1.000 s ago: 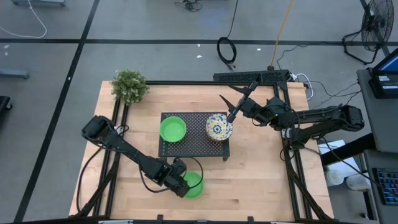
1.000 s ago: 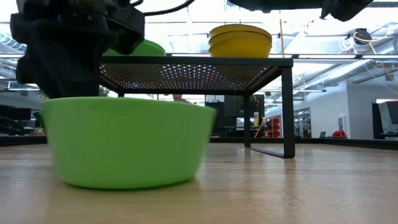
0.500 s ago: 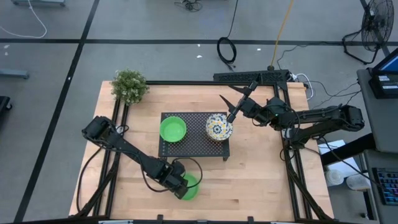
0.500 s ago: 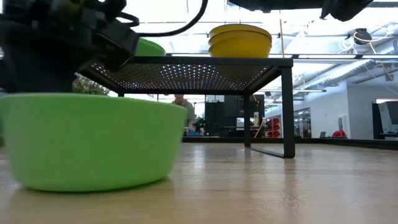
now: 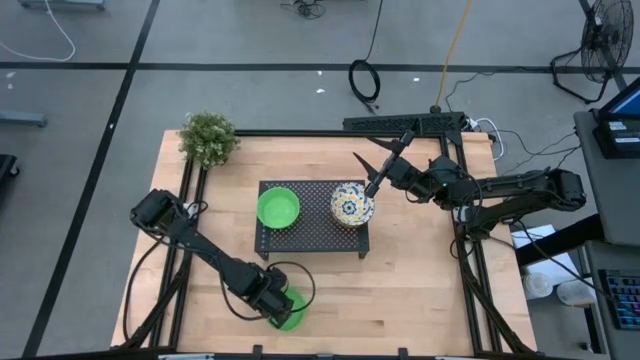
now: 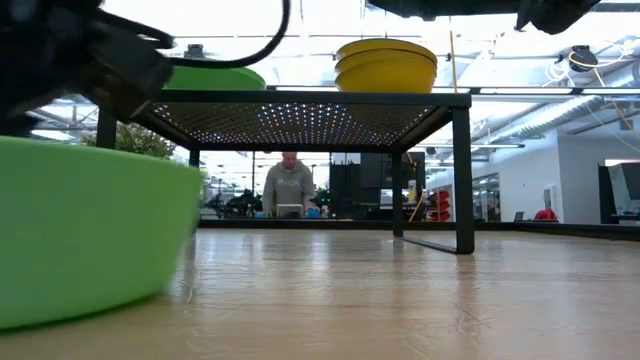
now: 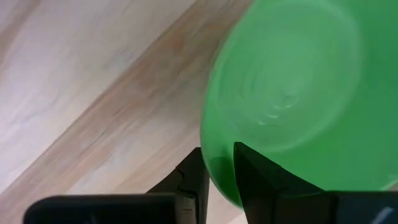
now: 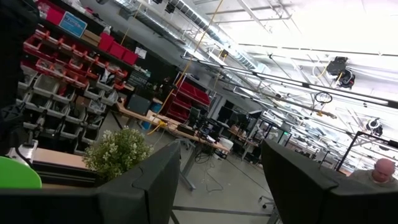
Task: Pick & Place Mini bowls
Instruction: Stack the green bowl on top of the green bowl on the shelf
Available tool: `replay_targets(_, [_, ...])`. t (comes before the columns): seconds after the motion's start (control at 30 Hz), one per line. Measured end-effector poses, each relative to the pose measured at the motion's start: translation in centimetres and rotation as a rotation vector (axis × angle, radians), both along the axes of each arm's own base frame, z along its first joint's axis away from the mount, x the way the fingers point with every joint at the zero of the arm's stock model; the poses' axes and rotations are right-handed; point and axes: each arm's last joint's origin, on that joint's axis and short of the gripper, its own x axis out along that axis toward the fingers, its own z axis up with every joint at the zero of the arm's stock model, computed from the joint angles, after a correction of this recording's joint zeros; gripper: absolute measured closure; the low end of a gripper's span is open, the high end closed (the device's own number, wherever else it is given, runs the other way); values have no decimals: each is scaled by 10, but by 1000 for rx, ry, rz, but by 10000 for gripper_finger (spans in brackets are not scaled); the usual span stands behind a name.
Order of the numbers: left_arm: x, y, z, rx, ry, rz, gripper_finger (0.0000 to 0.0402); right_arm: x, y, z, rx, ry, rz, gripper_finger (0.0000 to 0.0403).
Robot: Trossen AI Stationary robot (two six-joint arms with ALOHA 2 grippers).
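A plain green mini bowl [image 5: 291,309] sits near the table's near edge with my left gripper [image 5: 277,305] shut on its rim; it looms large in the low view [image 6: 90,240]. A second green bowl [image 5: 278,208] and a floral bowl [image 5: 352,203] rest on the black perforated rack [image 5: 310,235]. From the side the floral bowl looks like a stack of yellow-walled bowls [image 6: 385,65]. My right gripper [image 5: 368,172] hangs open just beyond the floral bowl's far-right rim, touching nothing. My left gripper pinches the green bowl's rim [image 7: 219,180] on the side toward the table's left. One finger [image 7: 252,183] is inside the bowl and the other finger [image 7: 194,183] is outside its wall. Whether the bowl's base touches the table, I cannot tell.
A small bushy potted plant [image 5: 208,137] stands at the table's far-left corner. Bare wood [image 5: 420,290] lies right of and in front of the rack. A person [image 6: 288,188] stands in the room beyond the table.
My left gripper has moved toward the table's near edge and somewhat left, taking the green bowl with it; the bowl now stands closer to the low camera and farther left. The right arm has kept still.
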Motion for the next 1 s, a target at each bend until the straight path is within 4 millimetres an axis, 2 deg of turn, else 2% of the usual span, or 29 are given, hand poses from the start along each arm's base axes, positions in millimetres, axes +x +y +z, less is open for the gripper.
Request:
replay_targets(0.23, [-18,-7,-2,66,95,-11,325,0,0,0,0,0,0,188])
replay_targets(0.4, [-25,-8,-2,144,98,-8,325,0,0,0,0,0,0,188])
replay_targets(0.77, [-20,-2,-2,284,-15,-10,325,0,0,0,0,0,0,188])
replay_targets(1.0, [-13,0,-2,285,-67,-44,325,0,0,0,0,0,0,188])
